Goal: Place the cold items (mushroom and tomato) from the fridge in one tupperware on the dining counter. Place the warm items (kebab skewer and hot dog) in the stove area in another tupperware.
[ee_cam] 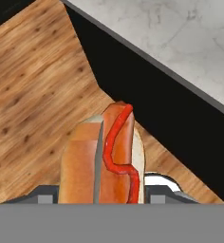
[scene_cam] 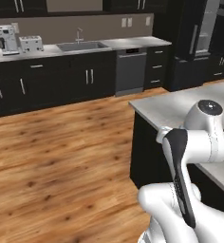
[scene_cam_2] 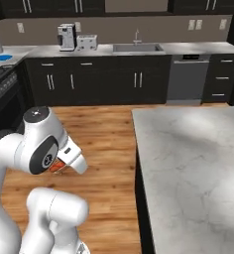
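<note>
- The hot dog point(ee_cam: 107, 156), a tan bun with a reddish sausage and a squiggle of red sauce along it, sits right between the two-finger gripper point(ee_cam: 100, 197), jaws set part-way apart and clamped on the bun's sides.
- In the hand view it hangs above the wood-plank floor point(ee_cam: 33, 80), just beside the dark side wall of the grey marbled dining counter point(ee_cam: 180, 42), not over the top.
- From the right base camera, a small orange-red patch shows under the white wrist: that is the hot dog point(scene_cam_2: 57, 167) tucked against the folded arm, low and well short of the counter's top point(scene_cam_2: 188, 163).
- From the left base camera, the same counter's corner point(scene_cam: 156, 107) is near the arm's elbow.
- Across the room: black cabinets, a steel sink point(scene_cam_2: 137, 47), a dark dishwasher point(scene_cam_2: 187, 79), a white coffee machine point(scene_cam_2: 66, 36) and a toaster point(scene_cam_2: 87, 42) on the back counter, and a stove edge point(scene_cam_2: 0, 74) at far left.
- Progress, as I read it: one warm item is in hand and on its way; it has not been put down.
- No tupperware is in sight on the part of the counter shown, so I cannot tell what has been packed.
- Left to do, at least: bring this hot dog over the counter and drop it in its box. The skewer, mushroom and tomato I cannot account for.
</note>
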Robot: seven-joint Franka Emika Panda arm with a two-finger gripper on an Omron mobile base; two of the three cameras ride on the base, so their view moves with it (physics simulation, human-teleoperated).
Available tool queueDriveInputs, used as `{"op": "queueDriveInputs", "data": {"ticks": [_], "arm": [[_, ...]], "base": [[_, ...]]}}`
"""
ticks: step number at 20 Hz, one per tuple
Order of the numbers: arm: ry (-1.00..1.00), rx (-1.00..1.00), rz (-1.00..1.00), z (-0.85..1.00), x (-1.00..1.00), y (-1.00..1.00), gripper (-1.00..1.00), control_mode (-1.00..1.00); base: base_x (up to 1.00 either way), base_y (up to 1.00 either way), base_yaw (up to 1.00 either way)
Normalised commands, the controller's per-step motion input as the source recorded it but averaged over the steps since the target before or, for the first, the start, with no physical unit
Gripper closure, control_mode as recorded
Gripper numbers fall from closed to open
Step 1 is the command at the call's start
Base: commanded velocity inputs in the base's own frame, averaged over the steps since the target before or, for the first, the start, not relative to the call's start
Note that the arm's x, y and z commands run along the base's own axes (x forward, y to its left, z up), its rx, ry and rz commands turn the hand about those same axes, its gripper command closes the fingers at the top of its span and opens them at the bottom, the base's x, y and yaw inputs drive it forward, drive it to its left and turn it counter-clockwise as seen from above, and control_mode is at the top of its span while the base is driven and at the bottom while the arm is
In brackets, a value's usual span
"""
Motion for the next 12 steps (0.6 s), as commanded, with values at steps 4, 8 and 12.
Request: {"op": "queueDriveInputs", "data": {"ticks": [4, 8, 12], "arm": [[0.00, 0.00, 0.00, 0.00, 0.00, 0.00, 1.00, 1.00], [0.00, 0.00, 0.00, 0.00, 0.00, 0.00, 1.00, 1.00], [0.00, 0.00, 0.00, 0.00, 0.00, 0.00, 1.00, 1.00]], "base": [[-1.00, -0.59, -0.10], [-1.00, -0.57, -0.09], [-1.00, -0.49, -0.10]]}}
